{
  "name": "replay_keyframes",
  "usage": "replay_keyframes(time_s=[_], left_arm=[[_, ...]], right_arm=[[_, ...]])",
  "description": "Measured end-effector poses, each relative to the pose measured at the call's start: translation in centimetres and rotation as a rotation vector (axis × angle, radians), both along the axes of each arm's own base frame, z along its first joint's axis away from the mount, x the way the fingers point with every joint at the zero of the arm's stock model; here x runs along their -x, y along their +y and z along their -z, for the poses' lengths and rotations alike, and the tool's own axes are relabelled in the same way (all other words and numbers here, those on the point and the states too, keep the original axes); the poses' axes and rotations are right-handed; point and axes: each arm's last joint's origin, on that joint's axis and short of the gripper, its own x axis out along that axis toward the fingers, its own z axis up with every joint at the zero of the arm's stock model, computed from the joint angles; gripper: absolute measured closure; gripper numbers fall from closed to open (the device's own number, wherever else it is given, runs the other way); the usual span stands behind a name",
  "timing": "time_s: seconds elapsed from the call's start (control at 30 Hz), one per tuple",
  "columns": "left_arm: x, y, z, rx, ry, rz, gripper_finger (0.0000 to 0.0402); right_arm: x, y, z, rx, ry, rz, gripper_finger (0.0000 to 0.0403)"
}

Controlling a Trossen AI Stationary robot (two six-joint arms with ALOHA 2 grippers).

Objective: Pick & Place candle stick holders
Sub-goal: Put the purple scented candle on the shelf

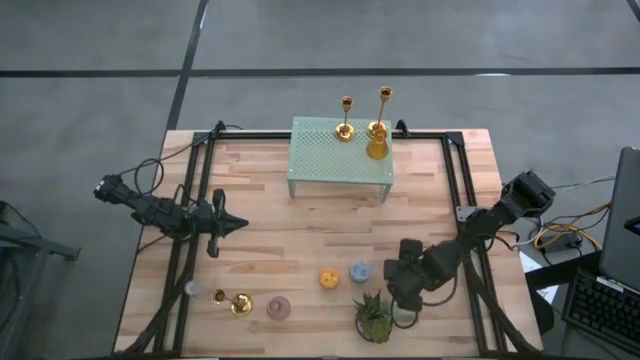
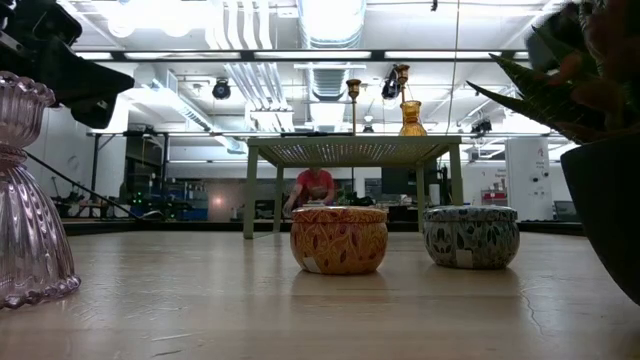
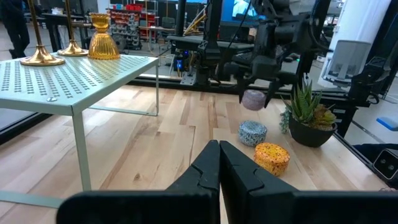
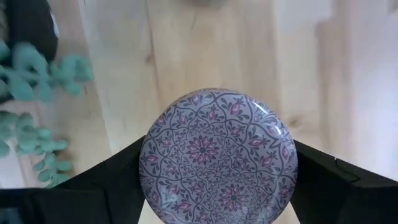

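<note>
Two gold candlesticks (image 1: 346,125) (image 1: 381,115) stand by their round bases on the green perforated stand (image 1: 310,160) at the table's far middle, next to an amber ribbed holder (image 1: 377,148). A third gold candlestick (image 1: 232,300) stands upright at the near left. My left gripper (image 1: 235,225) is shut and empty over the table's left half. My right gripper (image 1: 405,290) is near the table's front right, shut on a purple patterned puck (image 4: 217,155), not on a candlestick. The puck is hidden under the gripper in the high view. My right gripper pinches the purple puck by its round side wall (image 4: 144,162) between its two fingers (image 4: 112,180), one on each opposite side. The fingers point down from above. The left wrist view shows the puck (image 3: 253,99) level and lifted clear of the table.
An orange puck (image 1: 329,278) and a blue puck (image 1: 360,271) sit near the front middle. A green potted plant (image 1: 375,318) stands close beside my right gripper. A pink glass holder (image 1: 279,308) stands next to the near left candlestick. A person (image 2: 315,188) shows beyond the table.
</note>
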Motion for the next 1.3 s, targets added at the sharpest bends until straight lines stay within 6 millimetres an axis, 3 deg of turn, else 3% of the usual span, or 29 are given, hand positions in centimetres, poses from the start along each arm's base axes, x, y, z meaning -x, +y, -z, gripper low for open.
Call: replay_keyframes(time_s=[0.37,0.67,1.0,1.3], left_arm=[[0.0,0.0,0.0,0.0,0.0,0.0,0.0396],[0.0,0.0,0.0,0.0,0.0,0.0,0.0396],[0.0,0.0,0.0,0.0,0.0,-0.001,0.0396],[0.0,0.0,0.0,0.0,0.0,0.0,0.0396]], right_arm=[[-3.7,-2.9,-5.3,0.095,-0.064,-0.08,0.0102],[-6.2,-7.0,-9.1,0.152,-0.113,-0.11,0.0102],[-6.9,-13.7,-11.8,0.185,-0.156,-0.038,0.0101],[-5.7,-21.2,-12.7,0.142,-0.167,0.223,0.01]])
